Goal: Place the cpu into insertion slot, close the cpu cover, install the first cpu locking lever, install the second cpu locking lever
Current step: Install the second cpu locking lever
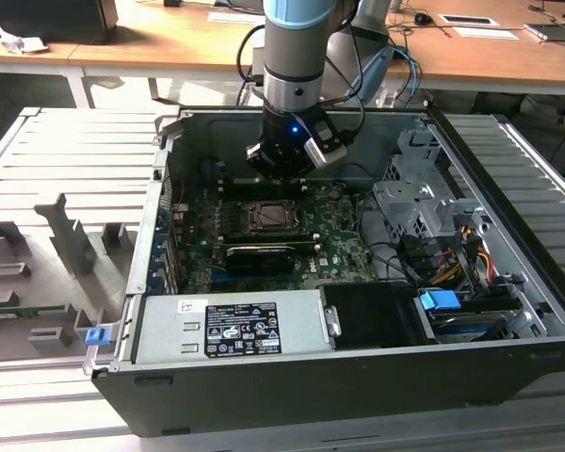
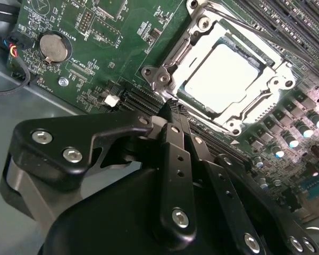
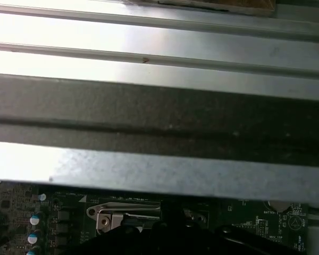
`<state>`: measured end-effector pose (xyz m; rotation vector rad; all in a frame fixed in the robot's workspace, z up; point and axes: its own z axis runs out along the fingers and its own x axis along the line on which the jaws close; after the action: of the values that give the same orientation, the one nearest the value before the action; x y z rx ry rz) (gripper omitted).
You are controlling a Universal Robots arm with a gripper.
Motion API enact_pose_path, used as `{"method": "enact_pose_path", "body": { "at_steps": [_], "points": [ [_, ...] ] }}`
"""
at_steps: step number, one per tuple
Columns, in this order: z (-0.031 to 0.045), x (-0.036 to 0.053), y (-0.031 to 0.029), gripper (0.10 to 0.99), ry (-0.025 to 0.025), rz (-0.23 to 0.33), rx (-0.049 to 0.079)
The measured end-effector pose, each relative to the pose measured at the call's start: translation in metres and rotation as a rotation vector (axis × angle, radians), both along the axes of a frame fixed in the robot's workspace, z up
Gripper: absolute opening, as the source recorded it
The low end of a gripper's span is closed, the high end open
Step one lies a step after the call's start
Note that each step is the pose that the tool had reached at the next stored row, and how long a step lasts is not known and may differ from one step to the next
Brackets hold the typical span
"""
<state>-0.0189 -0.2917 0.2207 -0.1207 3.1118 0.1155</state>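
Silver arm point(image 1: 292, 56) with pale blue band, black gripper point(image 2: 173, 114), silver screws, black cables

The open computer case point(image 1: 508, 311) leaves room from above over the green circuit board point(image 1: 334, 247). The gripper point(image 1: 281, 168) hangs at the board's far edge, close to the far case wall point(image 1: 217, 122). The insertion slot point(image 1: 269, 217) lies unobstructed just near of it. On the exterior view's right, a drive cage point(image 1: 416, 202) and loose cables point(image 1: 452, 259) crowd the space. A power supply point(image 1: 235, 325) blocks the near side.
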Motion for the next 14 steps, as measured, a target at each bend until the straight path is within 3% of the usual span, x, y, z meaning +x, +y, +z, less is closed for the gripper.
{"method": "enact_pose_path", "body": {
  "at_steps": [11, 14],
  "points": [
    [0.0004, -0.0001, -0.0087, 0.106, 0.0002, 0.000, 0.000],
    [0.0094, 0.0000, -0.0088, 0.106, 0.0000, 0.000, 0.000]
  ]
}}
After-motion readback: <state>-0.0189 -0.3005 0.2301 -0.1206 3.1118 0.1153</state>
